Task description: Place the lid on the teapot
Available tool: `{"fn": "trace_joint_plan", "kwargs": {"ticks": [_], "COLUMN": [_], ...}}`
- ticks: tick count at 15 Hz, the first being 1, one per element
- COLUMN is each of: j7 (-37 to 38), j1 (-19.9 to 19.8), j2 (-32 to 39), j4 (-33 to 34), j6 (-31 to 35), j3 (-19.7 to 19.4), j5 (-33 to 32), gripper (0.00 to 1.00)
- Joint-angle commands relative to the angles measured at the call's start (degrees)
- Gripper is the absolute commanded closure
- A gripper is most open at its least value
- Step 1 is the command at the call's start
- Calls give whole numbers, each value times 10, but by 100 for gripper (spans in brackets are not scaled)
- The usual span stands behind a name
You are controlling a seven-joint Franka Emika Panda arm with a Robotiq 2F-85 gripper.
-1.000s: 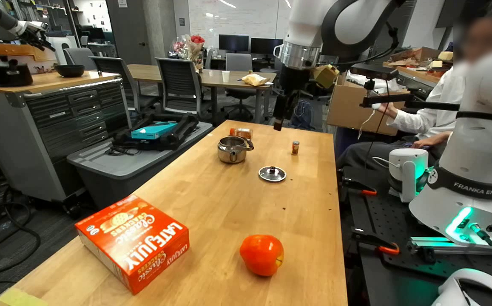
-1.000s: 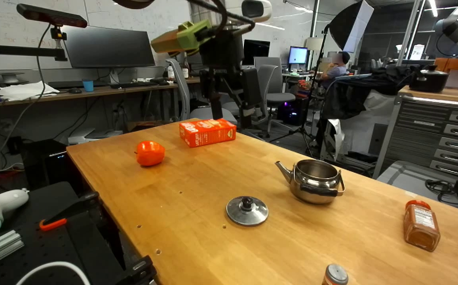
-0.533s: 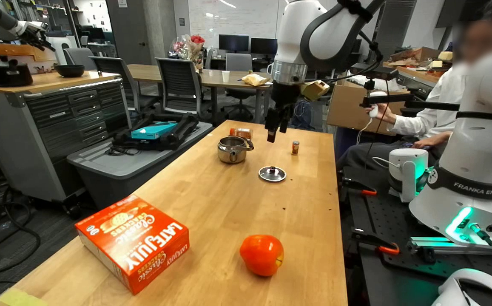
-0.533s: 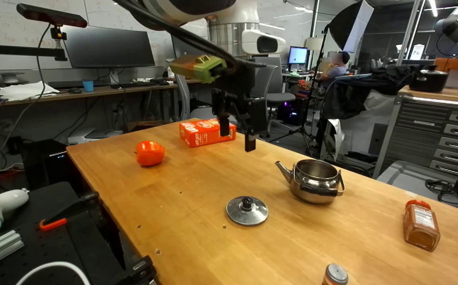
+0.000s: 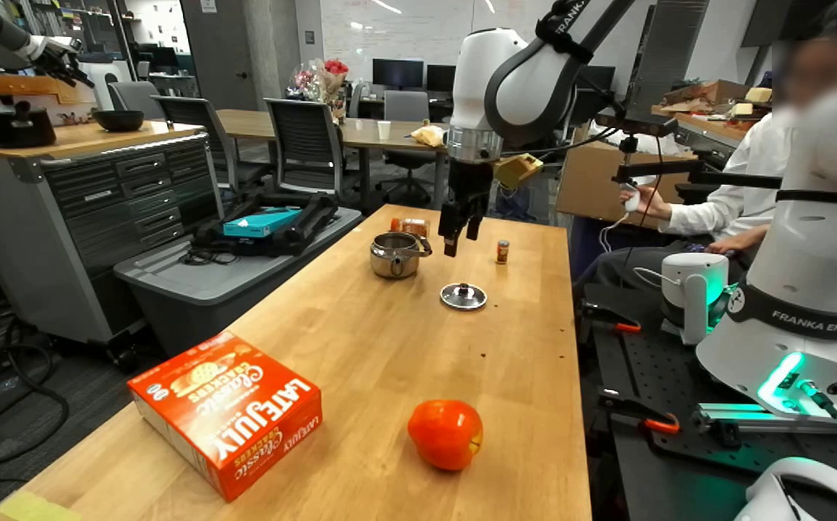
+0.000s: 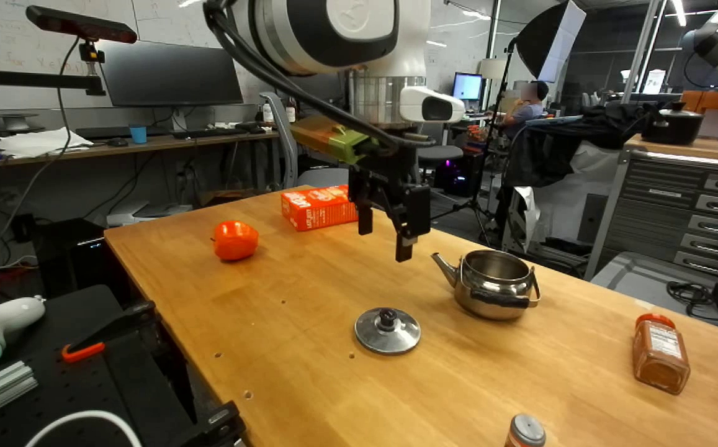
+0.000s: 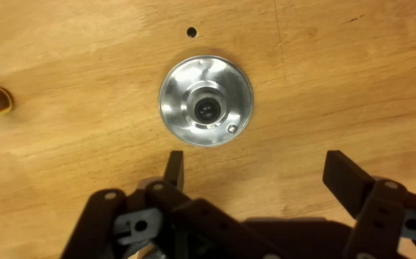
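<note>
Appearing in both exterior views, a honey-coloured wooden table [image 5: 360, 354], pierced by small holes [image 7: 191, 32], bears a cracker box [image 5: 226, 412], a tomato [image 5: 443, 434], a spice jar [image 6: 661, 357] lying on its side and a small canister [image 5: 503, 252] standing upright. The room around it contains office chairs [image 5: 307, 141], a whiteboard [image 5: 404, 32], a grey storage bin [image 5: 237, 278] beside the table, a drawer cabinet [image 5: 129, 202] topped by a black pot [image 5: 17, 129] and a black bowl [image 5: 119, 121], and, near the robot base [image 5: 787, 354], a seated person [image 5: 762, 148] whose face is blurred. The lid [image 7: 206, 100] rests flat on the wood, dark knob [image 7: 208, 110] uppermost, near but apart from the teapot [image 6: 486, 286], which stands upright with its mouth uncovered. Above the table hangs the black gripper [image 7: 254, 160], directed downward; its jaws are spread wide, and wood grain shows between them. In the wrist view the lid appears just beyond the fingertips [image 7: 174, 167], closer to the one at the picture's left, its knob lying toward that side of the gap. In both exterior views the gripper is clear of lid and teapot alike; its exact height above the lid cannot be told.
</note>
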Motion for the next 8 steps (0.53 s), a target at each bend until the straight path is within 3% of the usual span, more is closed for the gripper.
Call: {"fn": "trace_joint_plan", "kwargs": {"ticks": [1, 8], "j7": [-3, 37], "j1": [5, 15], "j2": [43, 88], "j4": [30, 46], "j6": [27, 31], "j3": [-6, -20], "j5": [37, 11], "gripper": [0, 0]}}
